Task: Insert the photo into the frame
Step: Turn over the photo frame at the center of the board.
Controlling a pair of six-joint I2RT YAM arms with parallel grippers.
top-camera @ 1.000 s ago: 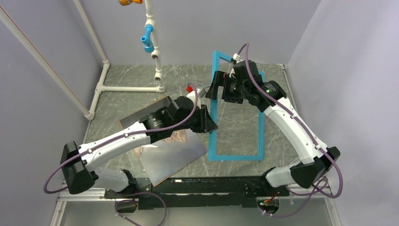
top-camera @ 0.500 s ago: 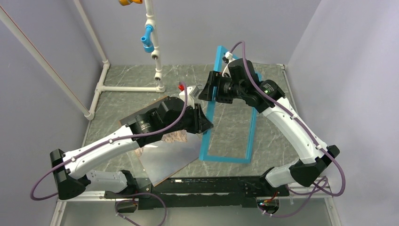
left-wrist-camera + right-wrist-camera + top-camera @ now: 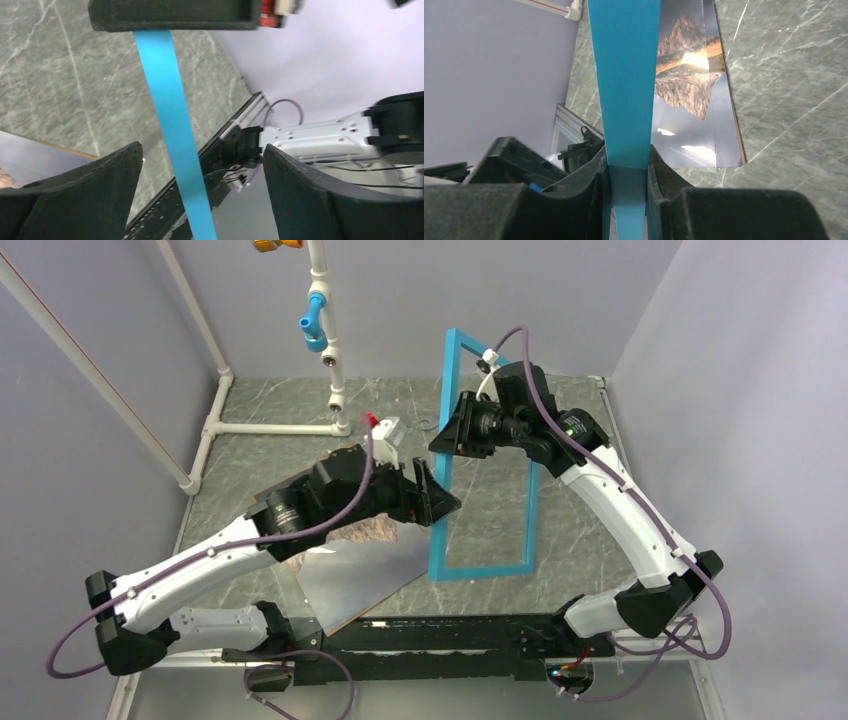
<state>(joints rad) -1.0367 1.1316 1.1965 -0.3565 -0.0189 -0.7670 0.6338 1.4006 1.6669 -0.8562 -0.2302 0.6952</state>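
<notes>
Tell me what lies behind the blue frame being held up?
Seen from the right wrist, the photo lies flat on the table behind the frame, whose bar hides part of it.

Top looks down — wrists close, sharing frame [image 3: 482, 569].

We see two matching arms bolted to the black base rail [image 3: 440, 645]. The left arm [image 3: 200, 565], at the rail's left end, and the right arm [image 3: 620, 500], at its right end, have white link shells between black joint housings. Purple cables [image 3: 724, 628] run from the rail along each arm. Far from the rail, the right arm carries a small green light [image 3: 566, 425]. The left gripper [image 3: 202, 170] has broad, matte black fingers [image 3: 75, 192].
</notes>
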